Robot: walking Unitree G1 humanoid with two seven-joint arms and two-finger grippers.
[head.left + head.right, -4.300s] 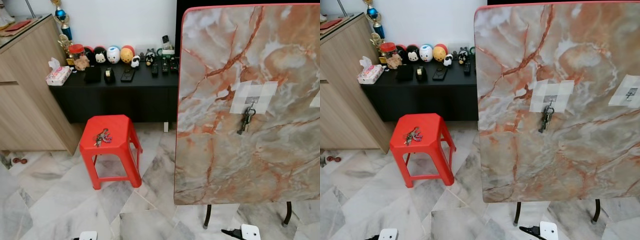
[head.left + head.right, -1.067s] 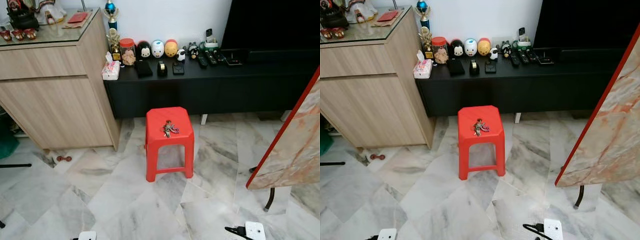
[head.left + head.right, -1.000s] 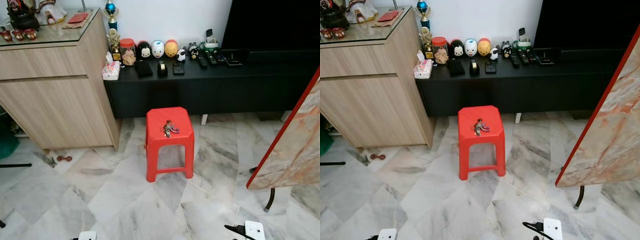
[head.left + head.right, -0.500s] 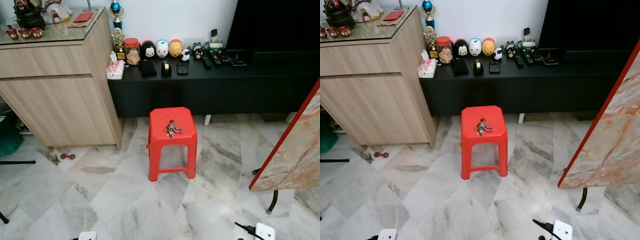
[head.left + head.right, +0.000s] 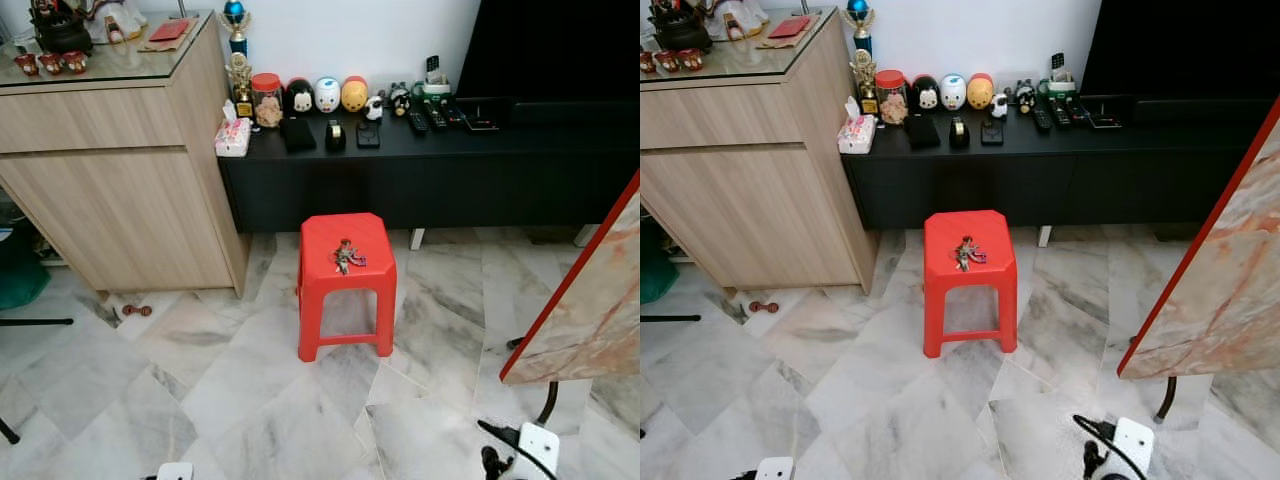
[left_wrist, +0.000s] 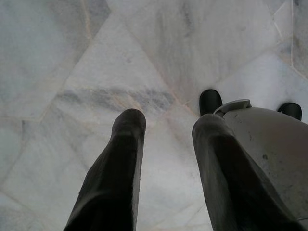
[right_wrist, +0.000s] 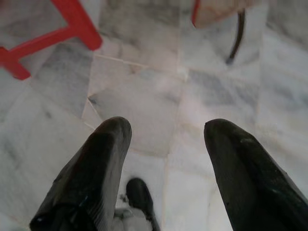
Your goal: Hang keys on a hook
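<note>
1. Keys (image 5: 346, 256) are lying on the red stool (image 5: 372, 277), centre of the scene, ungrasped.
2. Left gripper (image 6: 166, 168) and right gripper (image 7: 166, 168) are hanging low, jaws apart, gripping nothing.
3. Approach is in hand; next comes reaching down for the keys.

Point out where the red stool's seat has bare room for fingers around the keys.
The keys lie near the middle of the red stool, so bare seat rings them, widest toward the back edge. The black cabinet top is crowded at its left end.
</note>
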